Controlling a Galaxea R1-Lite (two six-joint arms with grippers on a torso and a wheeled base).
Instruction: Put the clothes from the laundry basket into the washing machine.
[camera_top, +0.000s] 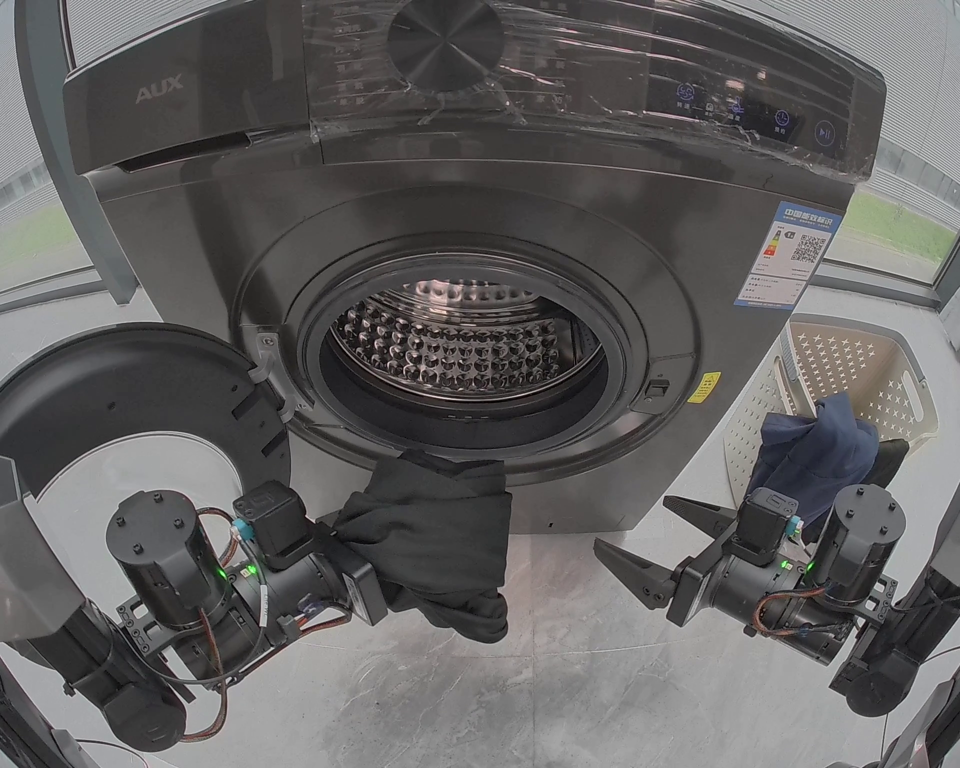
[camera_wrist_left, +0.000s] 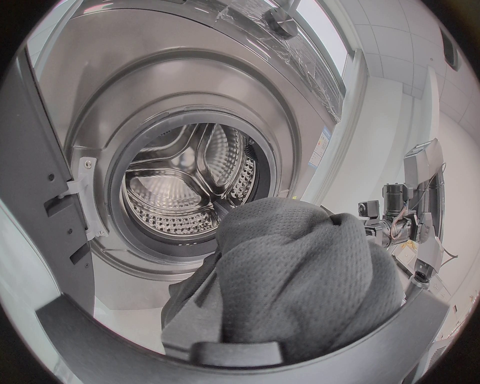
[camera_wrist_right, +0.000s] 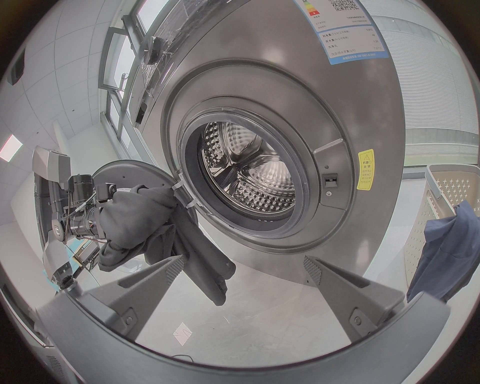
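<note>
Far left, the washer's door (camera_top: 130, 400) is swung wide open. Next to it, the left gripper (camera_top: 375, 580) sits low in front of the washer (camera_top: 480, 200), clamped on a black cloth (camera_top: 440, 540). The fingers themselves are buried under the fabric, but the cloth is bunched over them and hangs off them clear of the floor. The top of the cloth comes right up to the lower rim of the opening, just outside the drum (camera_top: 460, 345), and nothing lies inside the drum that I can see. Further right, the right gripper (camera_top: 635, 525) hovers over the floor with its fingers spread wide, nothing between them, pointing in toward the washer. Behind it, beside the washer's right side, is the white basket (camera_top: 860, 370) with a blue cloth (camera_top: 815, 450) draped over its near rim.
</note>
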